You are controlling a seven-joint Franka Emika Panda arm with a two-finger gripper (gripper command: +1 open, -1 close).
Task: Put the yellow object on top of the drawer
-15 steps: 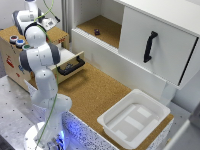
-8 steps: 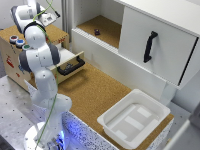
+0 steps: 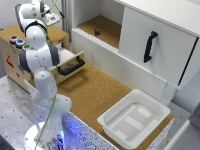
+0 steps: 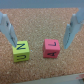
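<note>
The yellow object (image 4: 21,51), a small block lettered U and N, rests on a cork-brown surface in the wrist view. A pink block (image 4: 51,48) stands beside it, a little apart. My gripper (image 4: 38,48) is open above them, with one finger (image 4: 7,31) outside the yellow block and the other outside the pink one. It touches neither block. In the exterior view the gripper (image 3: 51,20) hangs over the cork top of the drawer (image 3: 56,34), at the exterior view's left. The arm hides both blocks there. The drawer front with its black bar handle (image 3: 71,65) is pulled out.
Coloured round buttons (image 3: 18,41) sit on the cabinet's top near its edge. A big white cupboard with a black handle (image 3: 149,46) fills the back, and a small dark object (image 3: 96,32) lies in its open bay. A white tub (image 3: 134,118) stands on the cork mat (image 3: 95,90).
</note>
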